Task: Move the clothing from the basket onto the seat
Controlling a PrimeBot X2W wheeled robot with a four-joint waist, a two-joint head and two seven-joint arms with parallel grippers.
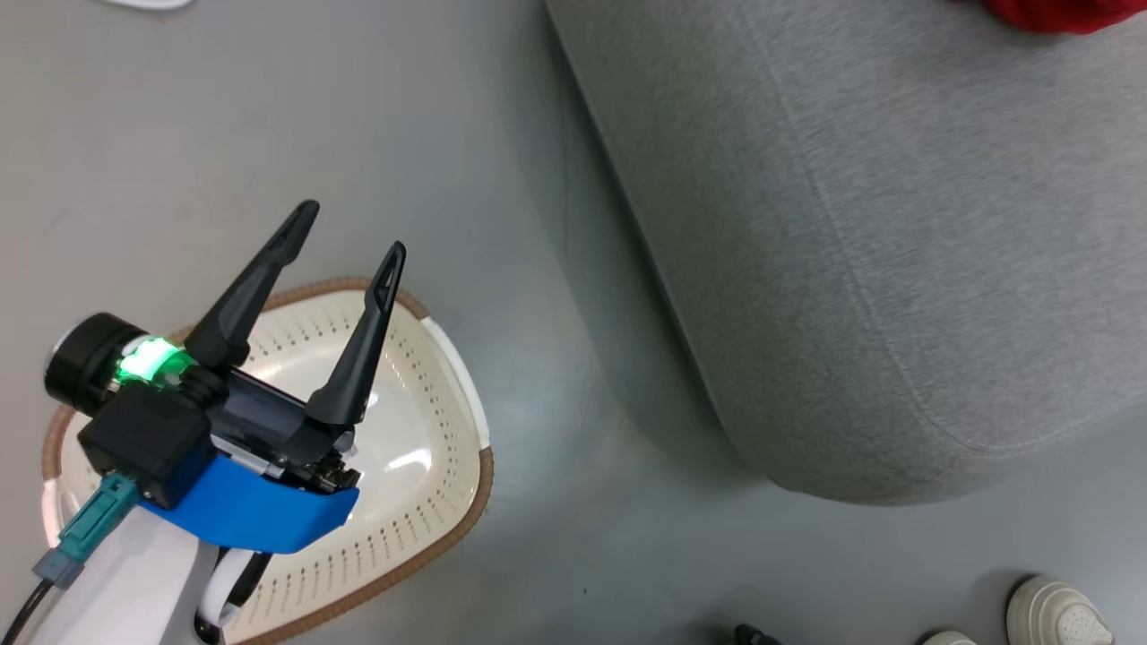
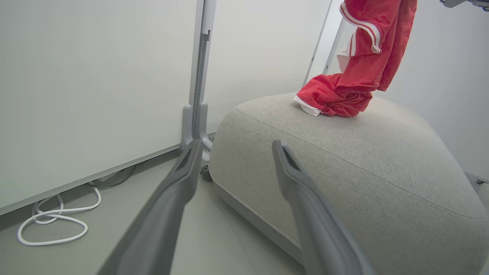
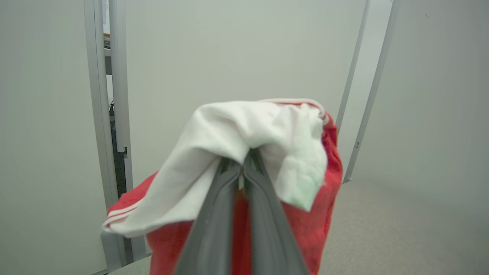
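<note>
red clothing (image 2: pixel 344 91) lies on the far top of the grey seat (image 2: pixel 344 164). in the left wrist view its lower part is heaped on the cushion, with white edging at the heap's left. its upper part, marked with white stripes, rises past the top edge of the picture. whether this is one garment or two cannot be told. in the right wrist view the right gripper (image 3: pixel 243 168) has its fingers (image 3: pixel 214 229) pressed together on the clothing. the white inner side folds over the fingertips and the red side hangs below. in the head view a red patch of the clothing shows at the upper right edge, on the seat.

left gripper (image 1: pixel 352 228) shows over the cream basket (image 1: pixel 448 421) in the head view, its fingers spread apart and holding nothing. the basket stands on the grey floor (image 1: pixel 448 134), near the seat's rounded corner but apart from it. its brown rim and perforated wall show around the gripper. in the left wrist view a white cable (image 2: pixel 53 225) lies looped on the floor beside a pale wall panel (image 2: pixel 95 76). a person's pale shoes (image 1: pixel 1057 614) stand at the lower right of the head view.
</note>
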